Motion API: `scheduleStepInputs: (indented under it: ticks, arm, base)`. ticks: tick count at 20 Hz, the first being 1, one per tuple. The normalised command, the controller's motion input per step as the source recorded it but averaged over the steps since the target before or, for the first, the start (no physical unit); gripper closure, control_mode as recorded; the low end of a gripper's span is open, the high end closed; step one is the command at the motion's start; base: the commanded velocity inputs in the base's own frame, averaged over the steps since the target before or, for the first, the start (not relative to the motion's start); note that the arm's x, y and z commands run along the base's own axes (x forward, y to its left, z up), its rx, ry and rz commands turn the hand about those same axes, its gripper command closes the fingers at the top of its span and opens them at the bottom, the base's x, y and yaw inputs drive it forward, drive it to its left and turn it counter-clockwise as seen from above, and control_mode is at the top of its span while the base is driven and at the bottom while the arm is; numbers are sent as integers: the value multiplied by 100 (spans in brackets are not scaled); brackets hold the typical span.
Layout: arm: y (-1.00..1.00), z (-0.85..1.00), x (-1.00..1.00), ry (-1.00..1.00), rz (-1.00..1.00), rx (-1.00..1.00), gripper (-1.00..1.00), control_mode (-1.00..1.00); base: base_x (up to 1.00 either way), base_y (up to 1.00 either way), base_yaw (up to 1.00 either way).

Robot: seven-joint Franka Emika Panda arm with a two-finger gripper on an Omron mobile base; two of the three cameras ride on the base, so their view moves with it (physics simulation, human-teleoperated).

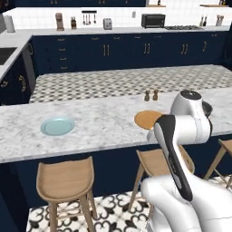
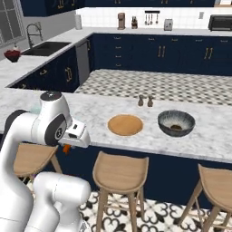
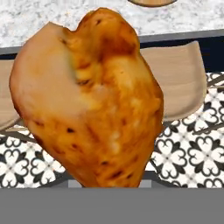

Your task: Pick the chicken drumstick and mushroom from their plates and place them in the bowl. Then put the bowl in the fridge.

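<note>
my claw [image 2: 67,147] grips the chicken drumstick [image 3: 87,98] off the counter's edge; a slip drops it short of the bowl [image 2: 176,123].

My left base camera sits behind the arm, looking forward and down across the marble counter [image 1: 99,124] toward the far cabinets. My right base camera does the same from the other side, so both share the counter, the tan plate [image 1: 147,118] [image 2: 125,124], the shakers [image 1: 151,95] and the stools [image 2: 120,174]. My hand camera is pressed right up against the drumstick [image 3: 89,100], facing the counter edge, a stool seat and patterned floor [image 3: 188,153] behind it.
</note>
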Motion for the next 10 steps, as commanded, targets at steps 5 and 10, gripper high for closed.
scheduleStepInputs:
  ticks: [5, 10]
  arm:
    - [0, 0, 0, 0, 0, 0, 100, 100]
    - [0, 0, 0, 0, 0, 0, 100, 100]
  base:
    - [-1, -100, 0]
    - [1, -100, 0]
